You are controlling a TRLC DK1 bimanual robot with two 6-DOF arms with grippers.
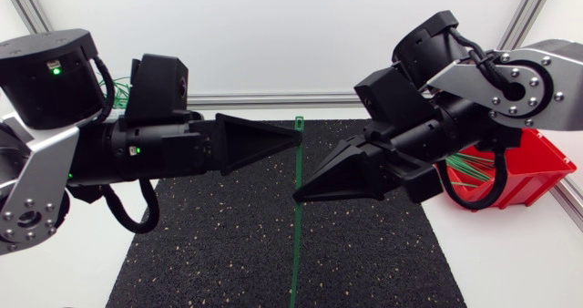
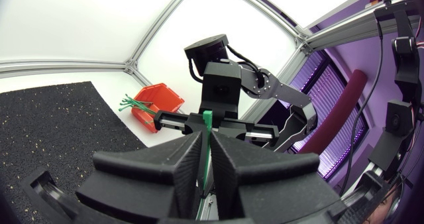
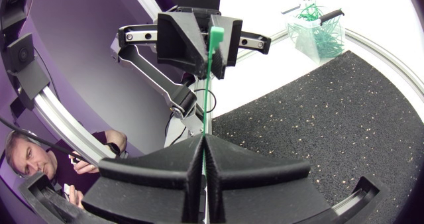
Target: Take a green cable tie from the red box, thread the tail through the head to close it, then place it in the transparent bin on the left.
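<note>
Two robot arms meet over the middle of one black mat (image 1: pixel 228 253) on the white tabletop (image 1: pixel 510 272). They share a single green cable tie (image 1: pixel 296 244).

My left pincer (image 1: pixel 297 136) comes in from the left edge, its two fingers pressed together on the tie just below the square head. My right pincer (image 1: pixel 301 196) comes in from the right edge. It is also pinched tight on the same tie, a little farther down the strap.

The tie is straight and not looped. It runs from the mat's far edge toward its near edge, and the long tail hangs free past my right pincer.

One red box (image 1: pixel 537 167) sits by the tabletop's right edge, partly hidden behind my right arm. A bundle of green ties (image 1: pixel 463 169) in it is too tangled to count.

One clear bin (image 3: pixel 315 32) stands at the far left corner, just off the mat, with a heap of green ties inside, also uncountable.
</note>
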